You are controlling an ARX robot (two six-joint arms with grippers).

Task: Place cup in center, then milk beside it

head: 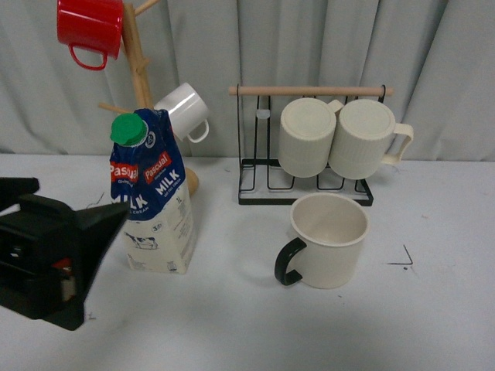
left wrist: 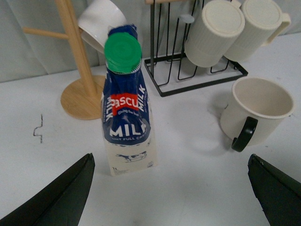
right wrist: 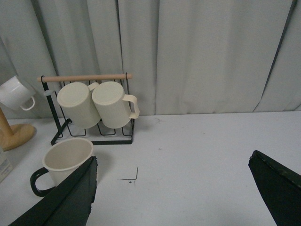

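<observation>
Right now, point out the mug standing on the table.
The cream mug with the black handle. The two ribbed mugs hang on the rack; the white mug and red mug, on the wooden tree.

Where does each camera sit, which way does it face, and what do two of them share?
Front view: on the body, facing table and curtain; shows milk, cup, left arm.
Left wrist view: wrist-mounted, looking down past the open left pincer at milk and cup.
Right wrist view: wrist-mounted, looking past the open right pincer at cup and mug rack.
Shared: all show the cup.
</observation>
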